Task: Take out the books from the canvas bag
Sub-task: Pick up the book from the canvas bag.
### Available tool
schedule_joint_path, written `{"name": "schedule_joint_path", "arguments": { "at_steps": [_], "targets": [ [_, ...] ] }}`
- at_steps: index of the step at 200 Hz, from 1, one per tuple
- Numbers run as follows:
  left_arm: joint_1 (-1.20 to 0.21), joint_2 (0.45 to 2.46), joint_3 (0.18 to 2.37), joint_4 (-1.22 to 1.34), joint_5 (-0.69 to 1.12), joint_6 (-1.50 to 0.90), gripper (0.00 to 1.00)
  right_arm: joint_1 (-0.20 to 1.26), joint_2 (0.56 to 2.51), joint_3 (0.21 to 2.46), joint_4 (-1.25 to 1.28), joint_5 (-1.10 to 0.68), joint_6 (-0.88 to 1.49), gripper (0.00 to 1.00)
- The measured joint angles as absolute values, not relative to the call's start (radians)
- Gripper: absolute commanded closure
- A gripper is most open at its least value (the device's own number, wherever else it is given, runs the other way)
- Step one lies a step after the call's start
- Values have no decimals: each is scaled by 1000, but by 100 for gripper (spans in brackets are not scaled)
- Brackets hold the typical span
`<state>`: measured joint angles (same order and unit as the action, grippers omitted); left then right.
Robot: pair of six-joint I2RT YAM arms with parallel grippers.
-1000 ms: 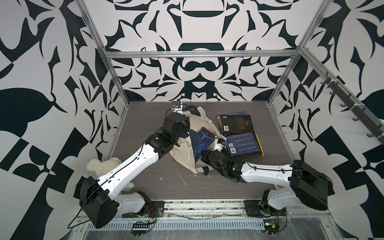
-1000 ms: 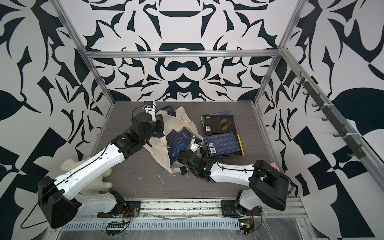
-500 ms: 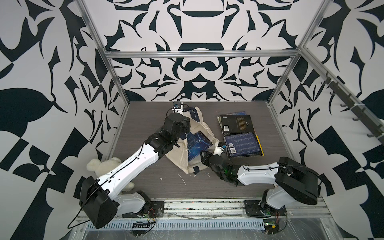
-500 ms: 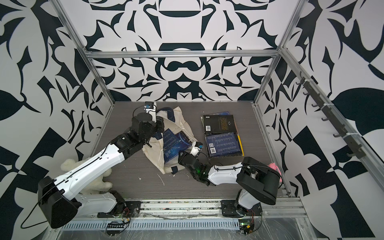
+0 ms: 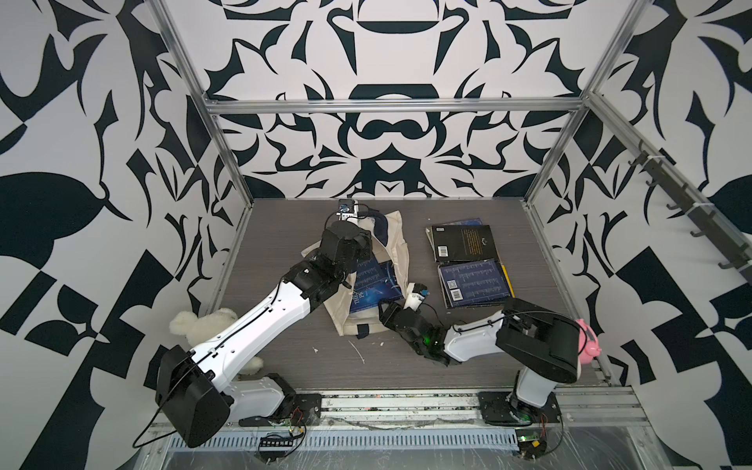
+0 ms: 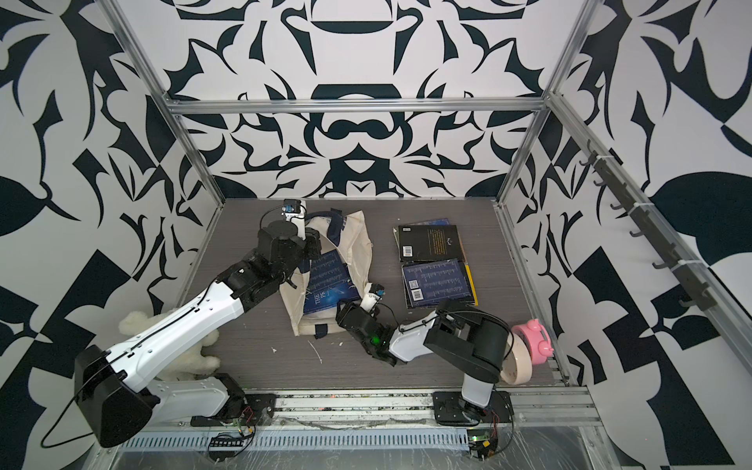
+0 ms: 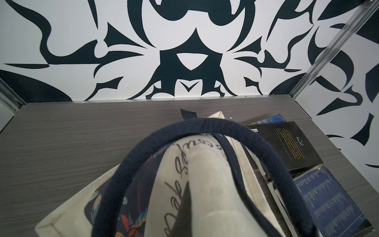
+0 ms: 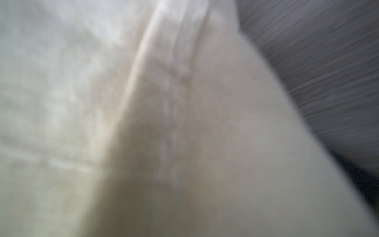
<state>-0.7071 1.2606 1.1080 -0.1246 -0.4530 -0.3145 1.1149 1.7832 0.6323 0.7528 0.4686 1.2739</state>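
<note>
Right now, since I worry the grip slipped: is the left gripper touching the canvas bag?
Touching. The left wrist view shows the cream fabric of the canvas bag bunched up and pressed against the dark finger of the left gripper.

Robotics lab test cell, seen from above. A grey wood-grain tabletop [image 5: 317, 370] is boxed in by an aluminium frame [image 5: 390, 106] and by walls [image 5: 81, 122] covered in a bold black-and-white pattern. Two white-and-black robot arms, the left arm [image 5: 264, 317] and the right arm [image 5: 472, 346], are bolted to a metal rail [image 5: 407, 407] along the front edge. A bare circuit board [image 5: 280, 441] lies beside it. A row of hooks [image 5: 687, 203] lines one side wall.
</note>
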Motion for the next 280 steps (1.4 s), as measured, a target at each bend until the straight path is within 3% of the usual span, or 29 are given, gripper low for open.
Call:
{"name": "schedule_joint_path", "arguments": {
  "at_steps": [111, 132, 212, 280],
  "targets": [
    [-705, 1258, 1104, -117, -424, -315, 100, 1130, 1983, 771, 902, 595, 1296, 51],
    [-705, 1251, 1100, -110, -411, -315, 100, 1127, 1989, 778, 899, 615, 1311, 56],
    [-699, 1243, 1077, -95, -396, -315, 100, 1101, 1999, 815, 958, 634, 1320, 100],
    [-702, 1243, 1077, -95, -479, -314, 100, 1121, 1826, 738, 826, 548, 1259, 100]
  ]
}}
